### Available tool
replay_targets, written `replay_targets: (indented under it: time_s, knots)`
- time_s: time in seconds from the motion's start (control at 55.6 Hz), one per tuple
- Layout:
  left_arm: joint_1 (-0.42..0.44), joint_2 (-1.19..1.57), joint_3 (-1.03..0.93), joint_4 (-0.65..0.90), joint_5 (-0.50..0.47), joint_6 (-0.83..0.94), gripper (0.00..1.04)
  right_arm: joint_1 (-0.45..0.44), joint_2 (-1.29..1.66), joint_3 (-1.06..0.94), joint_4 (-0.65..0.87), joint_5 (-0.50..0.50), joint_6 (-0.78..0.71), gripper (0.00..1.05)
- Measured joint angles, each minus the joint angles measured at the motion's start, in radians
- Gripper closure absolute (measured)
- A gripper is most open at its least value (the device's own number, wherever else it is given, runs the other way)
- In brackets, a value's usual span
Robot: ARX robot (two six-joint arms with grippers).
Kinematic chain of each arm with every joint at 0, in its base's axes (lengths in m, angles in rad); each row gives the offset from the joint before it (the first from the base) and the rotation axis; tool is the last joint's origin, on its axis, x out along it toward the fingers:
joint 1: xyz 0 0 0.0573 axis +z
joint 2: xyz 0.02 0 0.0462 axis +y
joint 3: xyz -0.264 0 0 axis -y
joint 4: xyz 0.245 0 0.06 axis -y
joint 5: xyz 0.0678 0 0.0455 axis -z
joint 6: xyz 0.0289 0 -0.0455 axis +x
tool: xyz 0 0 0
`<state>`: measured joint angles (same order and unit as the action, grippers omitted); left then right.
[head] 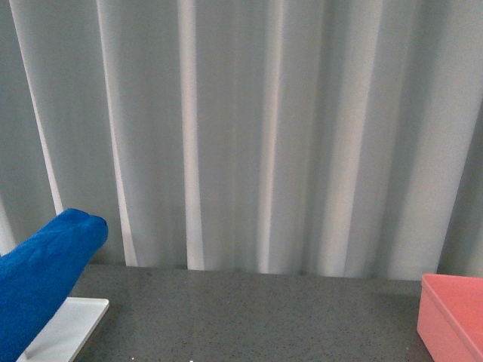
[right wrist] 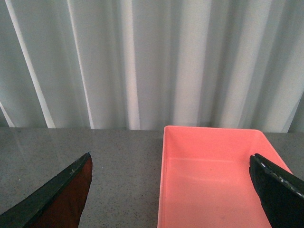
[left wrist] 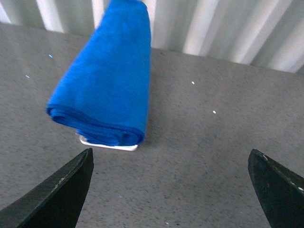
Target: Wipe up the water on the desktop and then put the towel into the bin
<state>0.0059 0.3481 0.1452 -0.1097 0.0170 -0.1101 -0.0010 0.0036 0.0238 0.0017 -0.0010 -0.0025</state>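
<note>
The blue towel (head: 41,283) hangs folded at the left of the front view, above a white flat base (head: 68,328). In the left wrist view the towel (left wrist: 107,80) drapes over that base (left wrist: 109,146), ahead of my open left gripper (left wrist: 171,164), which is apart from it with nothing between its fingers. The dark speckled desktop (head: 256,317) spreads across the front. The salmon-pink bin (head: 453,317) stands at the right edge. My open right gripper (right wrist: 171,164) hovers over the near part of the bin (right wrist: 213,180), which is empty inside. No water patch can be made out.
Pale pleated curtains (head: 256,128) close off the back of the table. A few tiny bright specks (left wrist: 193,83) lie on the desktop beside the towel. Neither arm shows in the front view.
</note>
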Motion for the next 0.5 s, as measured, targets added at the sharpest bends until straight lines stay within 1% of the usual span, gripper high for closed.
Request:
replay_targets:
  time_s: [0.054,0.072,0.144,0.198,0.216,0.288,0.378,0.45,0.504]
  knots:
    - [0.014,0.14,0.039,0.102,0.014,0.005,0.07,0.0,0.0,0.0,0.0,0.0,0.0,0.07]
    - [0.024,0.211,0.064,0.159,0.026,0.013,0.07,0.0,0.0,0.0,0.0,0.0,0.0,0.07]
    - [0.051,0.406,0.158,0.291,0.08,0.027,0.07,0.0,0.0,0.0,0.0,0.0,0.0,0.07]
    - [0.065,0.55,0.248,0.335,0.126,0.059,0.07,0.0,0.0,0.0,0.0,0.0,0.0,0.07]
    - [0.068,0.619,0.291,0.359,0.127,0.079,0.07,0.0,0.0,0.0,0.0,0.0,0.0,0.07]
    - [0.071,0.806,0.419,0.354,0.152,0.139,0.07,0.0,0.0,0.0,0.0,0.0,0.0,0.07]
    - [0.07,1.002,0.546,0.348,0.153,0.232,0.07,0.0,0.0,0.0,0.0,0.0,0.0,0.07]
    - [0.069,1.114,0.636,0.362,0.103,0.3,0.07,0.0,0.0,0.0,0.0,0.0,0.0,0.07]
    - [0.069,1.178,0.705,0.341,0.063,0.324,0.07,0.0,0.0,0.0,0.0,0.0,0.0,0.07]
